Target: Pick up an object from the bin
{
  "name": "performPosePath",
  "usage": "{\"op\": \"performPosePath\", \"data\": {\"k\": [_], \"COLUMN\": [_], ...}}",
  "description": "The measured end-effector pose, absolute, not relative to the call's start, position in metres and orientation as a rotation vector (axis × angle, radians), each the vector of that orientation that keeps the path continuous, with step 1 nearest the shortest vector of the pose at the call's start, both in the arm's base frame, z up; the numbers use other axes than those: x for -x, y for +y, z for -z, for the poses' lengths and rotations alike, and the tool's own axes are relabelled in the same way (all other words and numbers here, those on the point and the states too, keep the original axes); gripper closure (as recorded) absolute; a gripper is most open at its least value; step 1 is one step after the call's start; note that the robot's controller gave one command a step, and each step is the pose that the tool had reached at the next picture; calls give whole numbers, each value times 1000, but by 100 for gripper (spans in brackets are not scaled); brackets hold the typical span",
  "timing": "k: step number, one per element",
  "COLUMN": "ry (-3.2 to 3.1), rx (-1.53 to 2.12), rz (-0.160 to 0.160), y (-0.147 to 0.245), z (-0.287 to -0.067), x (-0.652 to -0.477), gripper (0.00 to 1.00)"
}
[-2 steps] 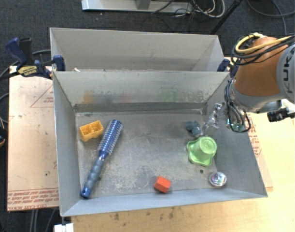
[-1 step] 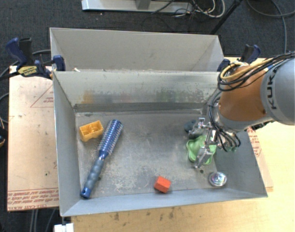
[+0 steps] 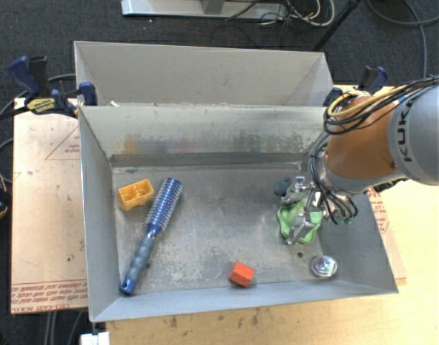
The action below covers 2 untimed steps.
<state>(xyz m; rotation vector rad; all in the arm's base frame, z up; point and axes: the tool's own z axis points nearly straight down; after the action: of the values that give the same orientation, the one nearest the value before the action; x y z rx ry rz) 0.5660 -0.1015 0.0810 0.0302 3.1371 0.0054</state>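
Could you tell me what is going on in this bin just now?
The arm reaches into the bin from the right, and its end effector is down on a crumpled green thing at the right side. Whether it has a grip cannot be told. A dark thing and a silver disc lie close by. The blue brush, yellow block and orange block lie apart to the left.
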Motion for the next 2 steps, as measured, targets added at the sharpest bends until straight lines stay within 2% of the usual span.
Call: {"op": "performPosePath", "data": {"k": [1, 2], "ry": [3014, 3016], "rx": [863, 863], "rz": [4, 0], "y": [-122, -122], "z": [-182, -180], "x": [-560, -559], "gripper": [100, 0]}}
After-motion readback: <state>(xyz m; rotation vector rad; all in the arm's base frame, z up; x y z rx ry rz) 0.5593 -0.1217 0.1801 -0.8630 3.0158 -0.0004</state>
